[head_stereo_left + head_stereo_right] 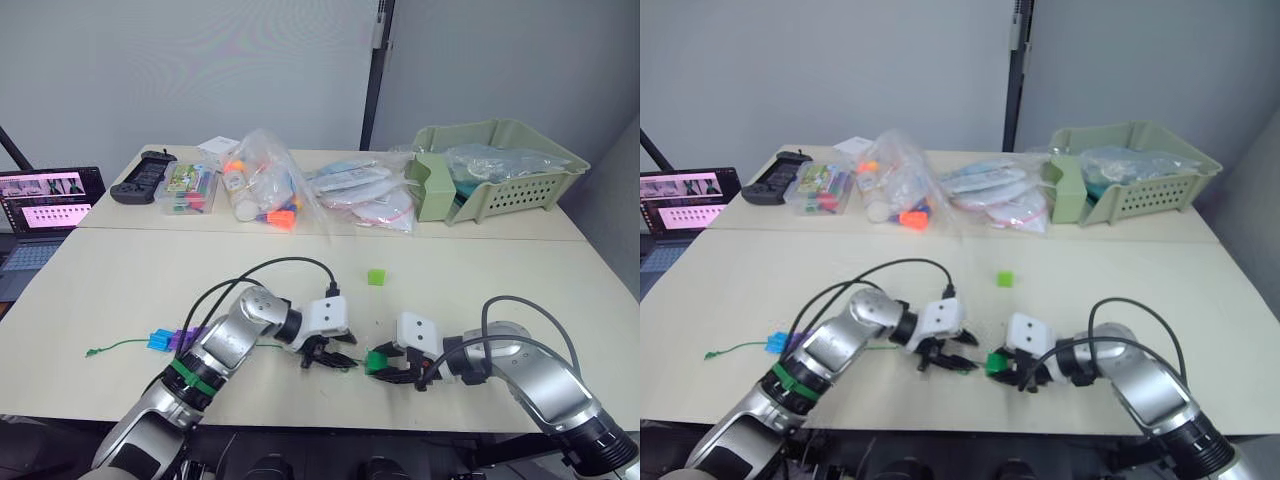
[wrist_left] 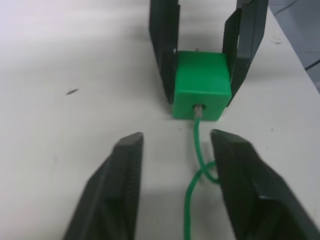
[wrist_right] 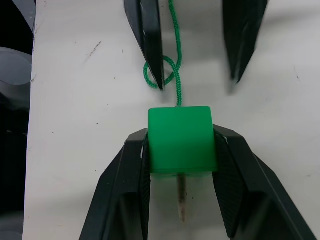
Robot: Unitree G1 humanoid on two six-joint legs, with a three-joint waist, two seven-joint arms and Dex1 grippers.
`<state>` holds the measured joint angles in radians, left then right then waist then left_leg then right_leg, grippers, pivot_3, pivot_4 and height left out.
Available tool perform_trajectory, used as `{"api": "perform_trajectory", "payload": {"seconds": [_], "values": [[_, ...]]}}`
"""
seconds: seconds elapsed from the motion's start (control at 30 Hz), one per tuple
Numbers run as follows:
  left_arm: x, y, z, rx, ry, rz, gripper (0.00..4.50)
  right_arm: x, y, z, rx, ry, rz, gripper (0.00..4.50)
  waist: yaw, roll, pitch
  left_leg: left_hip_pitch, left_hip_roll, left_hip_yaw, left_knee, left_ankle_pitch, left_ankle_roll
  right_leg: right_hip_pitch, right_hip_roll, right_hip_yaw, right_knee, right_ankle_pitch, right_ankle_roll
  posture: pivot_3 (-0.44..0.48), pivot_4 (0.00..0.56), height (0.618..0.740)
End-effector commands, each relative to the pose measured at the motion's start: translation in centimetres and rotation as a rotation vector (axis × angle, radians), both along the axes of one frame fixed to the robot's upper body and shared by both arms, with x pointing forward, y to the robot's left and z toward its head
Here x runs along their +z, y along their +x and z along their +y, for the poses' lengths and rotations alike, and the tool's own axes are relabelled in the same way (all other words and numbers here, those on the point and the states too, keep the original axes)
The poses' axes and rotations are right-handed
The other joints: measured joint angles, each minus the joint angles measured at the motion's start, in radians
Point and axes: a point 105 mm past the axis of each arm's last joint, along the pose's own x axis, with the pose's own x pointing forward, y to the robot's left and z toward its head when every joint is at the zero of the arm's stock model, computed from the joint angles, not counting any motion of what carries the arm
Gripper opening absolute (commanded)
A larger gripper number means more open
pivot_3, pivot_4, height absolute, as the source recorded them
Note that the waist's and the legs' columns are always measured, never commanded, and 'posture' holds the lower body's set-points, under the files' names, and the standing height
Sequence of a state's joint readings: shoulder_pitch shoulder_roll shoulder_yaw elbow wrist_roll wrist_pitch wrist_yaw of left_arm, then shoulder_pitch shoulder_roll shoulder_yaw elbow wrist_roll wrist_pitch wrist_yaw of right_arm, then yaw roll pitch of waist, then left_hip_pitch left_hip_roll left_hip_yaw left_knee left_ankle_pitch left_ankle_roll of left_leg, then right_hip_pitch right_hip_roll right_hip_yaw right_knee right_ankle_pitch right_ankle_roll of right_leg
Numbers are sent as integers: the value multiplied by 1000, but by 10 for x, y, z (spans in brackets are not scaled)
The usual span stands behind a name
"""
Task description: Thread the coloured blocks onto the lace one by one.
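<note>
Right gripper [image 3: 182, 150], jaws clamped on the dark green block [image 3: 182, 140], low on the counter [image 1: 120, 290]. Green lace [image 2: 197, 165] runs through it, pale tip [image 3: 182, 202] poking out. Left gripper [image 2: 175, 165] at nine o'clock, jaws apart.

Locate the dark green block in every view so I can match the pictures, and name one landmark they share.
Left eye view: dark green block near the table's front edge, held by the right gripper.
Right eye view: same spot, low centre.
Left wrist view: upper centre, between the far fingers.
Right wrist view: centre, between the near fingers.
Shared landmark: the green lace, running into the block.
</note>
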<state>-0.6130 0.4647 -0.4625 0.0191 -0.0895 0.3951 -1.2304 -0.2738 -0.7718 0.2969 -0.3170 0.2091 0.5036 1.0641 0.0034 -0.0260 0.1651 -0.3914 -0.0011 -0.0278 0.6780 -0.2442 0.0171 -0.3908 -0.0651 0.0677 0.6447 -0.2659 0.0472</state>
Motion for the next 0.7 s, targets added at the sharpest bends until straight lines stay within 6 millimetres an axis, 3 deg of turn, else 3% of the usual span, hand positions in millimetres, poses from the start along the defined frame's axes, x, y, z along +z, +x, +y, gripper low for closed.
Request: {"api": "perform_trajectory", "payload": {"seconds": [0.03, 0.27, 0.57, 0.7], "values": [[4, -5, 7, -4, -15, -1, 2791, 1, 1, -6, -19, -18, -14, 1177, -1, 0, 0, 0, 0, 0, 0, 0, 0, 0, 0, 0, 0, 0, 0, 0, 150, 740], [-7, -4, 3, 17, -6, 14, 2791, 2, 1, -7, -22, -21, -14, 1177, 1, 0, 0, 0, 0, 0, 0, 0, 0, 0, 0, 0, 0, 0, 0, 0, 150, 740], [-8, -6, -4, -2, -14, 28, 40, 2, -1, -8, -26, -22, -12, 1177, 0, 0, 0, 0, 0, 0, 0, 0, 0, 0, 0, 0, 0, 0, 0, 0, 150, 740], [-9, -7, -5, -8, -6, 23, 40, 2, -1, -7, -26, -20, -13, 1177, 0, 0, 0, 0, 0, 0, 0, 0, 0, 0, 0, 0, 0, 0, 0, 0, 150, 740]]}}
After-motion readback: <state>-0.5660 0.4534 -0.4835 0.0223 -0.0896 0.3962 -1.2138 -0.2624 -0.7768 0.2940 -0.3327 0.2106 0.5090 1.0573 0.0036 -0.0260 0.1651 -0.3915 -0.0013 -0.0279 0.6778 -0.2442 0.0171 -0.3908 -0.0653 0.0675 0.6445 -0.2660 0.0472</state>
